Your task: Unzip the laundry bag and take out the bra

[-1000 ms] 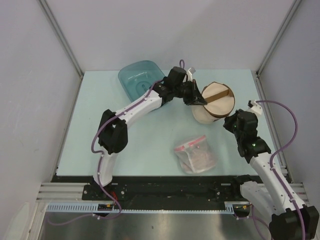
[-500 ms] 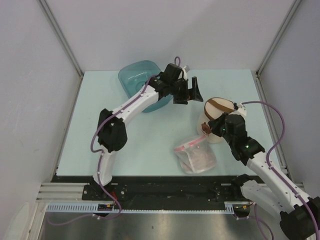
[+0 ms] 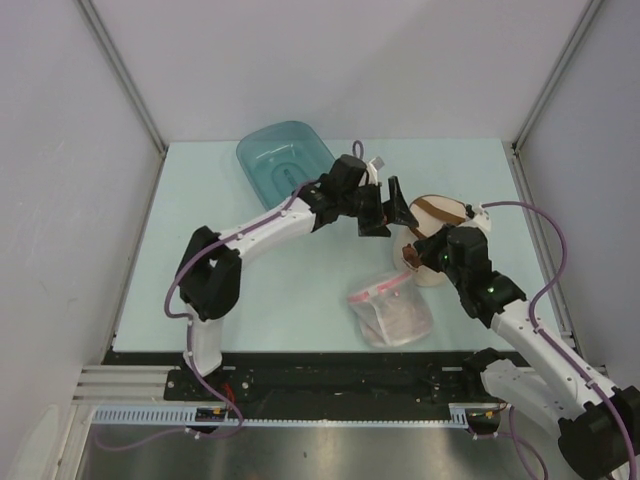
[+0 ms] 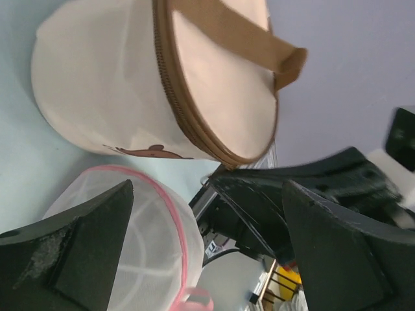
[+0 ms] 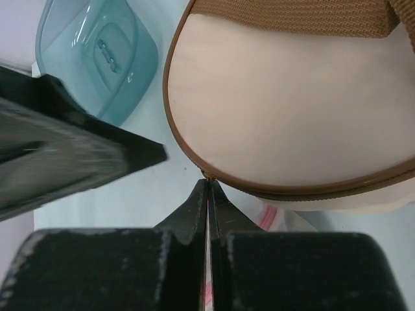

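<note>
**Top view:** The laundry bag (image 3: 440, 222) stood right of centre, strap uppermost. The left gripper (image 3: 388, 212) hung just left of it, jaws spread wide. The right gripper (image 3: 413, 258) sat at its lower-left edge.

**Left wrist view:** The bag filled the upper left, its zip closed where visible. A brown printed mark (image 4: 152, 153) on its side wall could not be read. A white mesh bag (image 4: 149, 233) lay lower left.

**Right wrist view:** The fingers (image 5: 192, 210) were pressed together, tips at the bag's brown zip seam. Whether they pinched anything could not be told.
</note>
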Tool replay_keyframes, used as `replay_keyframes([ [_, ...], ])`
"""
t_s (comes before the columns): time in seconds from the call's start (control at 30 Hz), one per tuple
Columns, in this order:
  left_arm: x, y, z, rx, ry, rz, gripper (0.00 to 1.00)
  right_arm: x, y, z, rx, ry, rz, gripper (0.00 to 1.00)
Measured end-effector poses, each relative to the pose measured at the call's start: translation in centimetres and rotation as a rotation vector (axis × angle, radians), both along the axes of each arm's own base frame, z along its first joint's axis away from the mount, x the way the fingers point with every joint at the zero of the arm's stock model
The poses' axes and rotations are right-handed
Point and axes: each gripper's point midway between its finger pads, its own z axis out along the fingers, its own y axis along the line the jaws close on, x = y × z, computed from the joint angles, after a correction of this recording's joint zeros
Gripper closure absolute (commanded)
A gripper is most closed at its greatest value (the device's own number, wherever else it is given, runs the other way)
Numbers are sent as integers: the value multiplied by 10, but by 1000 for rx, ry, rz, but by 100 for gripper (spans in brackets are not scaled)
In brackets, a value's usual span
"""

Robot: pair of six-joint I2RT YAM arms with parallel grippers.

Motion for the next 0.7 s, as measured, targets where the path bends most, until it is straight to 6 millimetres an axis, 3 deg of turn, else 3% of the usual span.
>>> replay_keyframes([
  [0.2, -1, -22, -36, 23, 83, -1, 7, -5, -4, 5, 1, -9, -8, 100],
  [0.3, 3, -27, -42, 20, 104, 9, 24, -7, -5, 4, 0, -4, -10, 100],
  [0.33, 4, -28, -42, 16, 108, 13, 40, -7, -6, 3, -2, 0, -10, 100],
  [0.4, 7, -31, -41, 10, 113, 22, 60, -8, -6, 1, -5, 8, -10, 100],
  [0.43, 9, -33, -39, 6, 111, 26, 81, -9, -6, 1, -5, 9, -10, 100],
  [0.5, 12, -36, -36, -1, 109, 33, 100, -9, -6, 0, -8, 12, -10, 100],
  [0.7, 19, -36, -30, 0, 75, 43, 100, -13, -25, -2, -23, 31, -29, 100],
])
